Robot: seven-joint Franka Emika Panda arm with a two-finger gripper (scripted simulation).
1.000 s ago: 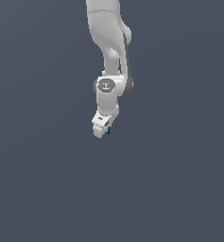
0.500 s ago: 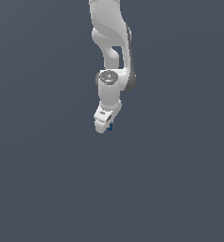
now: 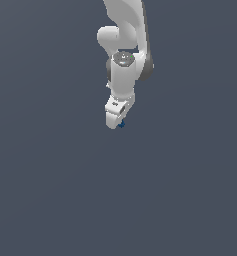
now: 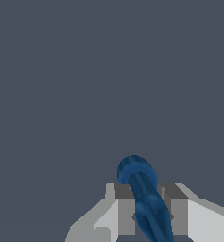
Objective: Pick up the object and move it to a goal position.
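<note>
The object is a dark blue, rod-like piece with a rounded end [image 4: 141, 191]. In the wrist view it sits between my two white fingers [image 4: 125, 212], which press on its sides. In the exterior view it shows only as a tiny dark blue blob [image 3: 121, 124] at the tip of my white gripper [image 3: 116, 123]. The gripper is shut on the object and hangs from the white arm [image 3: 124, 75] near the middle of the exterior view, over a plain dark grey surface.
Only the flat dark grey surface [image 3: 50, 190] shows around the arm in both views. No other objects, containers or edges are in sight. No goal marker shows.
The arm has folded up more and the gripper with the blue object has shifted slightly towards the exterior view's top. The grip has stayed shut on the object.
</note>
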